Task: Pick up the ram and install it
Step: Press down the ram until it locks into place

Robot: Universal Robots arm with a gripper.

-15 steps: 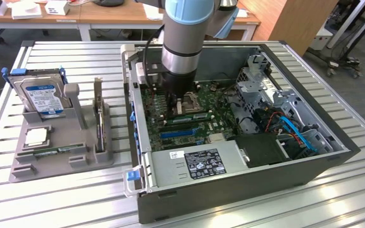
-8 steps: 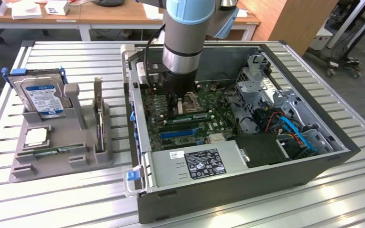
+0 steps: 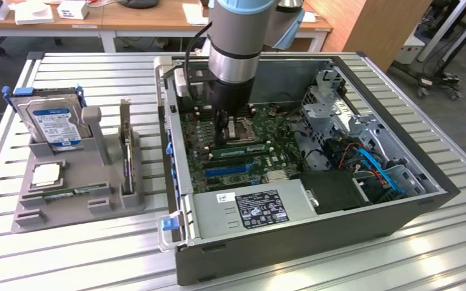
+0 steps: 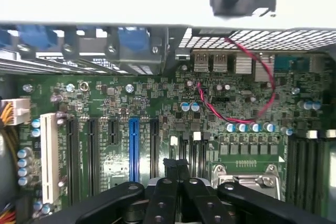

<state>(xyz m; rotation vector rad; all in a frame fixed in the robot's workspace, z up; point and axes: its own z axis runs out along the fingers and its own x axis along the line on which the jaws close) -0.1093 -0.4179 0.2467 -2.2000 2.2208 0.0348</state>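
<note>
My tool [image 4: 176, 167] hangs inside the open case [image 3: 427, 200], low over the motherboard [image 4: 157, 103] and just beside the CPU socket [image 4: 247, 174]. Its fingertips are pressed together and I see nothing between them. In the exterior view the arm [image 3: 237, 42] comes down from above, and the tool [image 3: 226, 115] ends close over the socket [image 3: 239, 128], apart from everything on the bench [image 3: 71, 254]. The thin green stick lying flat in the grey holder [image 3: 128, 203] on the bench is, as I read it, not the task's ram. That is at the exterior view's left, well apart from the case and from my tool. It sits below the hard drive [image 3: 55, 124] and beside the upright expansion card [image 3: 125, 145]. The ram is a second green stick [image 3: 237, 147], in the memory slot just beside the socket. In the wrist view the memory slots [image 4: 310, 161] are dark, and whether they are filled is unclear. My judgement is that the task is well on. The ram has been picked up and set in its slot, and only pressing it home is left.
</note>
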